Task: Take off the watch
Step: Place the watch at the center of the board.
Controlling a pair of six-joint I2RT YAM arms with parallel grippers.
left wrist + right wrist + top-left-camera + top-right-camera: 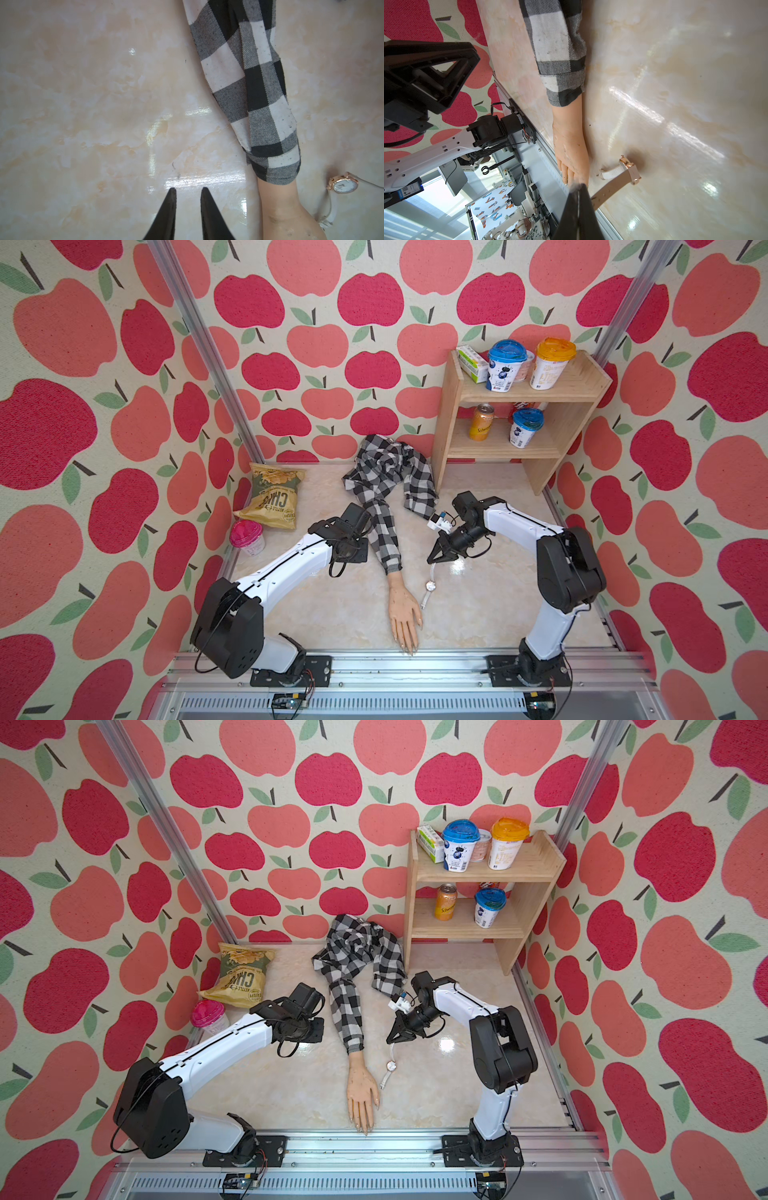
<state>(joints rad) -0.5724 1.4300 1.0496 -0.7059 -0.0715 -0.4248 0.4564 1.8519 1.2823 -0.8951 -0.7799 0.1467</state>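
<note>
Watch (430,585): round rose-gold case, thin pale strap, lying right of bare mannequin wrist (395,578).
Right gripper (431,561): jaws pinching the strap end.
Left gripper (188,190): pointed black jaws slightly apart, empty, over glossy marbled table (104,104).

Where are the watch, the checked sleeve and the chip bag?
watch (430,585): in a top view, on its dial.
checked sleeve (384,539): in a top view, mid-forearm fabric.
chip bag (272,498): in a top view, front middle.

Left arm (282,568) stretched forward from base, forearm angled inward, wrist bent downward. Left gripper (188,190) pointed down, jaws narrowly parted, nothing held between fingertips. Right arm (511,518) raised at elbow, forearm folded back inward, wrist tipped down. Right gripper (433,560) closed tight, thin strap of watch (430,585) pinched at tips.
</note>
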